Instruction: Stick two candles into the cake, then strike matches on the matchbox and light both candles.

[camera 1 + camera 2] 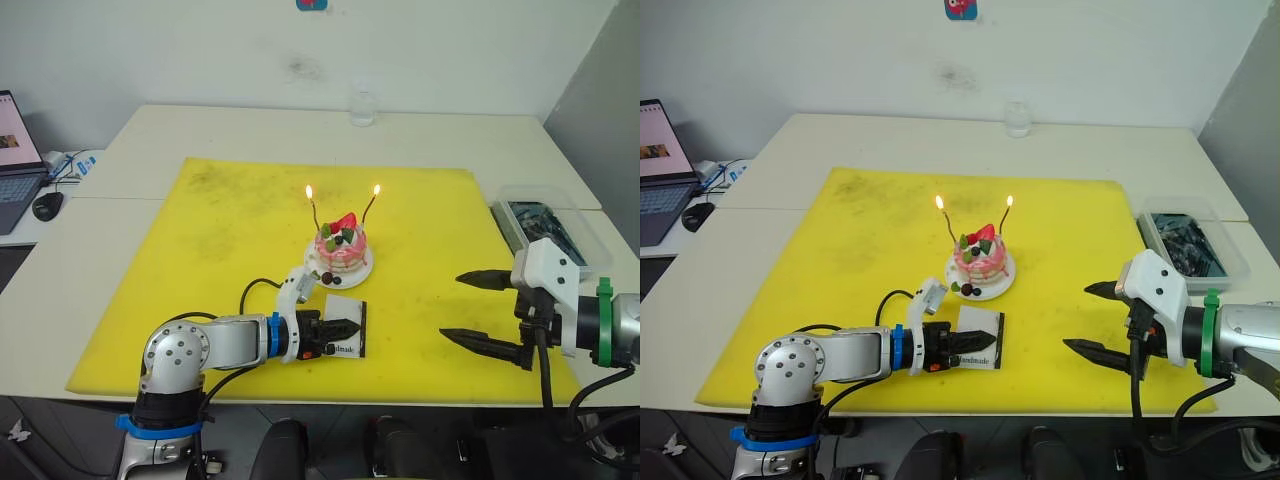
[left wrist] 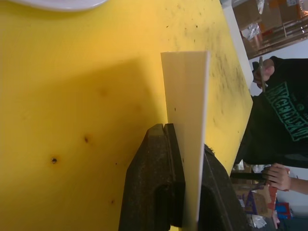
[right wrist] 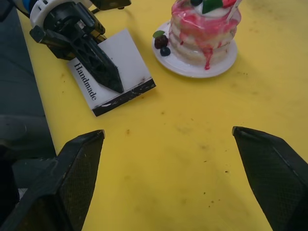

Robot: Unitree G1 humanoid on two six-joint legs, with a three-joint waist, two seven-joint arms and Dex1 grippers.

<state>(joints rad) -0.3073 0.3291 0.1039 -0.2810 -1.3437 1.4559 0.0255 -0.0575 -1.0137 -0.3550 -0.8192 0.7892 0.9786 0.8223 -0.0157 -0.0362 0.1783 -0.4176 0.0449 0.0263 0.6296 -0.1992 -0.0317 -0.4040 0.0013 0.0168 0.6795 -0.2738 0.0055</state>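
The pink-and-white cake (image 1: 341, 250) sits on its white plate (image 1: 362, 270) in the middle of the yellow mat (image 1: 220, 250). Two thin candles stand in it, one on the left (image 1: 314, 216) and one on the right (image 1: 370, 207), each with a small flame at its tip. My left gripper (image 1: 345, 328) is shut on the white matchbox (image 1: 349, 321), which it holds just in front of the cake. My right gripper (image 1: 480, 312) stands wide open over the mat to the right of the cake, with nothing between its fingers. The matches are out of view.
A clear plastic box (image 1: 548, 225) with dark contents rests on the table right of the mat. A glass (image 1: 363, 108) stands at the table's far edge. A laptop (image 1: 15, 160) and mouse (image 1: 47, 205) sit far left. A person (image 2: 281, 125) shows in the left wrist view.
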